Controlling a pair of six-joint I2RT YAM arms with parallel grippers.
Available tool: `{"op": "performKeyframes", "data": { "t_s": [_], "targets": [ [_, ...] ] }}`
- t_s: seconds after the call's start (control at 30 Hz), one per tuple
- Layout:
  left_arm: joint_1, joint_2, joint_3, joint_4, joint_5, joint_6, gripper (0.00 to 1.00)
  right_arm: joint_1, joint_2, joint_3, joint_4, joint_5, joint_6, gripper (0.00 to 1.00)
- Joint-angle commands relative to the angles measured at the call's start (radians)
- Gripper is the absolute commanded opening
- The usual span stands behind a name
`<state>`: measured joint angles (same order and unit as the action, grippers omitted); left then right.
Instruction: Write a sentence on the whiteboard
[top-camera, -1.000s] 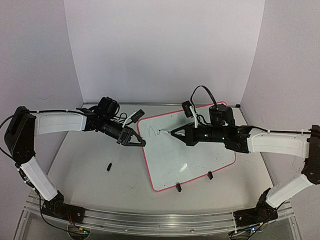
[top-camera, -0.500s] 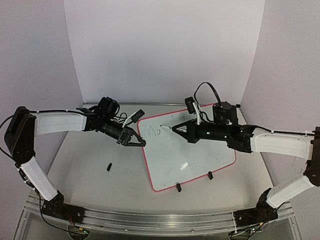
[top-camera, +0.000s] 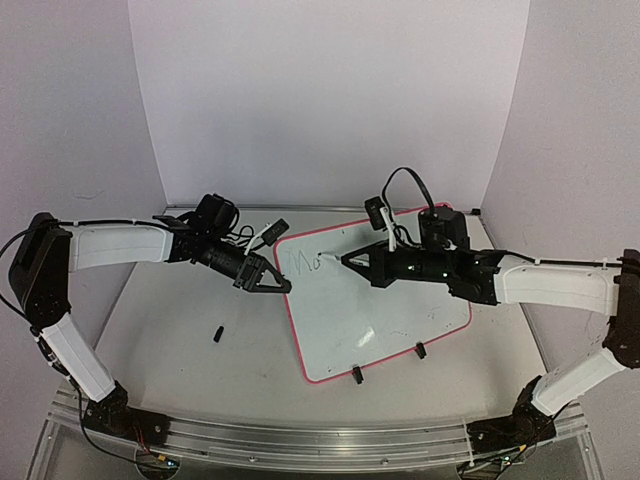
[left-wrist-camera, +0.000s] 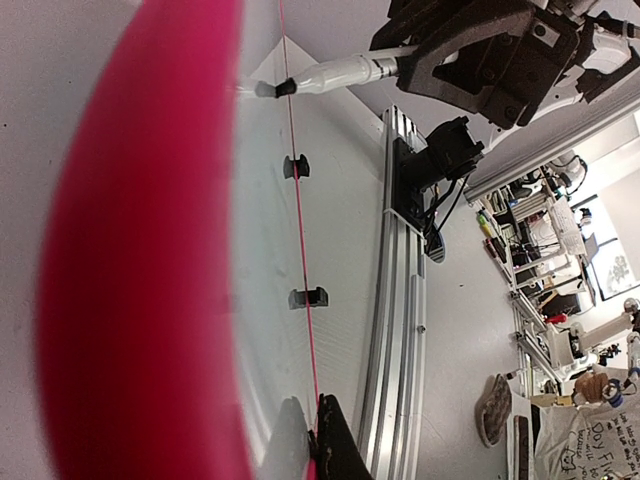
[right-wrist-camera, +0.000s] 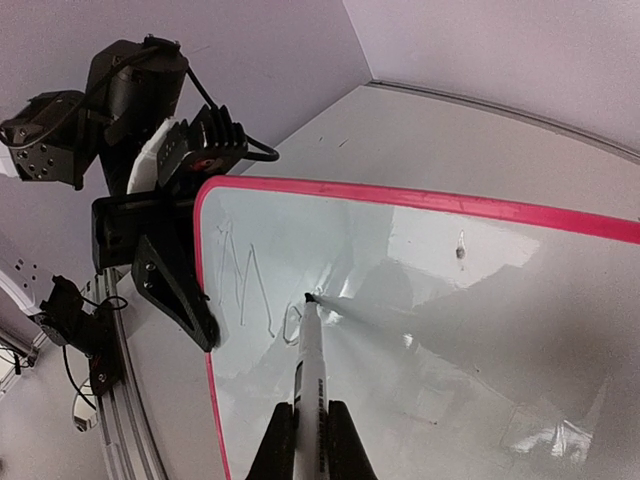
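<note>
Top external view showed the left gripper (top-camera: 270, 284) pinching the left rim of the whiteboard (top-camera: 390, 325), which lay on the table (top-camera: 170, 330) between the arms. Just right of that rim stood the sentence (top-camera: 304, 264), only "Mo" written. The marker (top-camera: 332, 262) seemed to touch the board just beyond the "o". Its long axis ran rightward back into the right gripper (top-camera: 350, 263), clamped on its barrel. Bare board for the next letter lay toward the right arm.
</note>
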<state>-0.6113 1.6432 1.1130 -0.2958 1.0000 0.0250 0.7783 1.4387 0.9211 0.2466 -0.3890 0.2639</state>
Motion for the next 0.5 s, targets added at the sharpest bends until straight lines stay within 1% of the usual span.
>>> {"op": "performKeyframes", "data": {
  "t_s": [0.0,0.47],
  "targets": [
    [-0.018,-0.004,0.030,-0.020,0.007,0.062,0.00,-0.005,-0.002,0.004,-0.011,0.085,-0.006,0.00],
    [-0.018,-0.003,0.030,-0.020,0.007,0.062,0.00,-0.005,-0.049,-0.085,-0.034,0.087,0.024,0.00]
  ]
}}
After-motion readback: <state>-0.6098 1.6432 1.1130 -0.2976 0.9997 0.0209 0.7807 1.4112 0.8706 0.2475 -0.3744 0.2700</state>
